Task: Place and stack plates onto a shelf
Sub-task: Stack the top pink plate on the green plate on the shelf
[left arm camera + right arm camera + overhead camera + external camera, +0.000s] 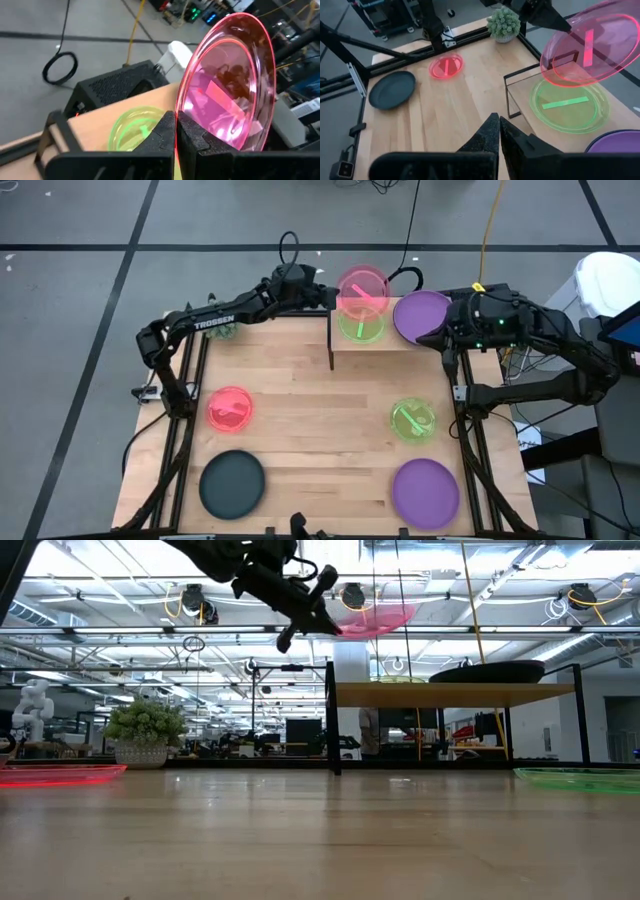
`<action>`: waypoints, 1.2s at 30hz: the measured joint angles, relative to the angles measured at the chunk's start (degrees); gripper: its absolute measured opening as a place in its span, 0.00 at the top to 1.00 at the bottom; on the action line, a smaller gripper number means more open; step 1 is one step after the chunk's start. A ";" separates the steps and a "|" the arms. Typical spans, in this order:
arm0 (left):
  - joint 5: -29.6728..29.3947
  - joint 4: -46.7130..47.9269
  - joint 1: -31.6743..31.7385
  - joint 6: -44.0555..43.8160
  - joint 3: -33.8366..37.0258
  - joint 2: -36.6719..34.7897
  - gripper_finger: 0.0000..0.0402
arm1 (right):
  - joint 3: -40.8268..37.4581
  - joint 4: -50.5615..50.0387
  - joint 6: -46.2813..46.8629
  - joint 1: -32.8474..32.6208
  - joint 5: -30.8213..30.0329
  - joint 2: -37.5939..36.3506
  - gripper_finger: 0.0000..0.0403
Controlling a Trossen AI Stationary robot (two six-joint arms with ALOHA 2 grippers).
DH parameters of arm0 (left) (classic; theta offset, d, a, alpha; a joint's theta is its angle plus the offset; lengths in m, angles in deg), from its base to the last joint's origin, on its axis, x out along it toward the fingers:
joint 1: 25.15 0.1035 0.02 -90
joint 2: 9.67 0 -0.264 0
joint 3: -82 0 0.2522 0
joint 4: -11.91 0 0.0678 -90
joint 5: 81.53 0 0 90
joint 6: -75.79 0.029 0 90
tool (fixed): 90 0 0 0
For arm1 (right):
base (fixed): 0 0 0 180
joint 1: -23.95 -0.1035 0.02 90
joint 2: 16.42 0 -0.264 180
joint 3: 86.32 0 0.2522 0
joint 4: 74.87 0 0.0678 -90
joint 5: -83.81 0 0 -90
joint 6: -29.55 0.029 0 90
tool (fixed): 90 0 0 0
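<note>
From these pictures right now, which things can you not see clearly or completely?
- Purple plate on the shelf: high view, the right arm covers its edge; right wrist view, cut by the picture's edge.
- Right gripper: high view, hidden among its own arm's dark parts.
- Green plate on the shelf: high view, partly under the pink plate that the left gripper holds.

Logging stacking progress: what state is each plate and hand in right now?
Held pink plate: gripped by left hand, above shelf.
Shelf green plate: flat on shelf.
Shelf purple plate: on shelf.
Table plates: flat, untouched.
Right hand: shut, empty.
</note>
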 joint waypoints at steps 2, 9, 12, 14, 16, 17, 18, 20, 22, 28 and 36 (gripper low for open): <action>-0.04 0.93 0.00 -1.17 0.00 0.04 1.00 | 0.00 -0.32 0.00 0.00 0.02 0.00 1.00; -0.50 -2.20 -1.51 -7.81 0.08 0.97 1.00 | 0.00 -0.34 -0.16 0.00 0.02 -0.02 1.00; -0.62 -8.03 -3.10 -9.40 0.02 0.75 1.00 | 0.00 -0.34 -0.24 0.00 0.04 -0.02 1.00; -1.95 -8.35 -3.72 -9.87 -0.02 0.25 1.00 | 0.00 -0.34 -0.06 0.00 0.07 -0.04 1.00; -3.40 -6.85 -4.07 -11.27 -0.02 0.30 1.00 | 0.00 -0.34 0.06 0.00 0.11 -0.04 1.00; -4.05 -5.75 -4.05 -12.16 0.01 0.38 1.00 | 0.00 -0.34 0.07 0.00 0.11 -0.04 1.00; -4.59 -5.07 -4.01 -12.86 0.03 0.45 1.00 | 0.00 -0.33 0.09 0.00 0.13 -0.02 1.00; -5.08 -4.50 -3.98 -13.58 0.04 0.45 1.00 | 0.00 -0.32 0.15 0.00 0.13 -0.02 1.00; -5.58 -4.77 -4.00 -14.88 0.04 0.42 1.00 | 0.00 -0.32 0.15 0.00 0.13 -0.02 1.00; -7.59 -0.52 -3.92 -20.72 0.04 0.42 1.00 | 0.00 -0.30 -0.37 -0.02 0.11 -0.02 1.00; -10.04 4.30 -3.93 -15.80 0.02 1.49 1.00 | 0.00 -0.28 -1.29 0.00 -1.42 0.13 1.00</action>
